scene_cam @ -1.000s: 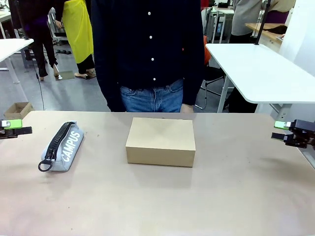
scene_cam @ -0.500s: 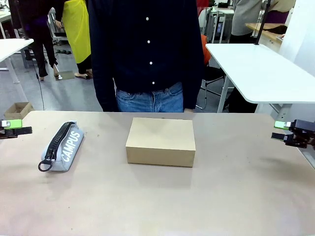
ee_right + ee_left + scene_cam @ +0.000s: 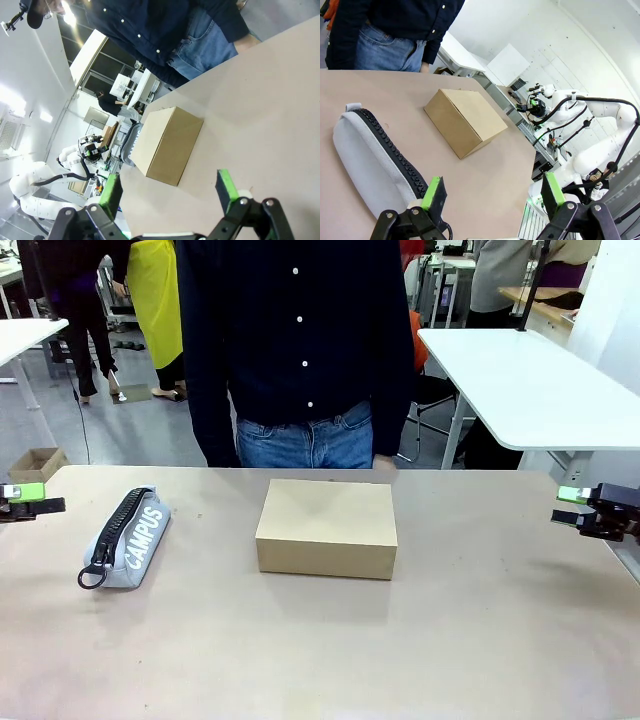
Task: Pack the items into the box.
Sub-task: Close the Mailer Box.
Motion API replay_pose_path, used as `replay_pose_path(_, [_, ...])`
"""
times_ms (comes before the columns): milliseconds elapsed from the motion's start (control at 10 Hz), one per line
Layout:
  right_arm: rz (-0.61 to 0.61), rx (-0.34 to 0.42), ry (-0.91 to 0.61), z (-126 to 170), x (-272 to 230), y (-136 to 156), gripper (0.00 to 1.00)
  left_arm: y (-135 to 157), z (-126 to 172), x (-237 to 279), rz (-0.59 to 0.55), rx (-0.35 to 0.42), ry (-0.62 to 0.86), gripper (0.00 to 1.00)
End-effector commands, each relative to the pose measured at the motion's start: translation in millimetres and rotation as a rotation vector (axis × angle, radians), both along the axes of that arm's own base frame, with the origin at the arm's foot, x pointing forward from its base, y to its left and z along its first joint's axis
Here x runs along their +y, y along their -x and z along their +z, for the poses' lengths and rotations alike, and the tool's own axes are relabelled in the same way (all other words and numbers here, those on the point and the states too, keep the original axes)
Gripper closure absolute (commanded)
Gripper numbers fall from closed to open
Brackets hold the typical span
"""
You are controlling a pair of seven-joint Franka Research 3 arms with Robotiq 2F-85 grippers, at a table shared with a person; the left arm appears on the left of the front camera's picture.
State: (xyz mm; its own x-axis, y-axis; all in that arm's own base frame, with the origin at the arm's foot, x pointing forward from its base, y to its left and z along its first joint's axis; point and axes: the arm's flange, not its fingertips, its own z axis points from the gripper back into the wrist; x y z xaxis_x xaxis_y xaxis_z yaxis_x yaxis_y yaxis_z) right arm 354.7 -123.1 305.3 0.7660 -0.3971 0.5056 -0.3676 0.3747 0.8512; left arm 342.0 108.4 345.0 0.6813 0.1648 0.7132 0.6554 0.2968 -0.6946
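Box (image 3: pixel 326 527): plain brown cardboard, matte, rectangular and shallow, lid down flat. It sits mid-table, slightly toward the person's side, square to the table edge. Table (image 3: pixel 330 650) covered in a smooth tan surface, faintly scuffed.

Pencil case (image 3: pixel 127 536): grey fabric, soft elongated pouch, black zipper along the top with a ring pull, "CAMPUS" in white. Lies to the box's left, apart from it, angled.

Left gripper (image 3: pixel 492 194): at the table's left edge, fingers spread wide, nothing between the green pads; pencil case just ahead of it, box farther on. Right gripper (image 3: pixel 170 190): at the right edge, also spread and empty, box well apart across bare table.

Person (image 3: pixel 300 350) in dark buttoned shirt and jeans stands at the far edge behind the box. Broad open tabletop in front of and right of the box.
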Motion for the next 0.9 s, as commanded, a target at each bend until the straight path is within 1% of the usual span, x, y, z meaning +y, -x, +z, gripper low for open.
replay_pose_path(0, [-0.001, -0.003, 0.022, 3.9, 1.8, -1.1, 0.00, 2.0, 0.9, 0.9, -0.005, -0.018, -0.005, 0.00])
replay_pose_path(800, [-0.001, -0.003, 0.022, 3.9, 1.8, -1.1, 0.00, 2.0, 0.9, 0.9, -0.005, -0.018, -0.005, 0.00])
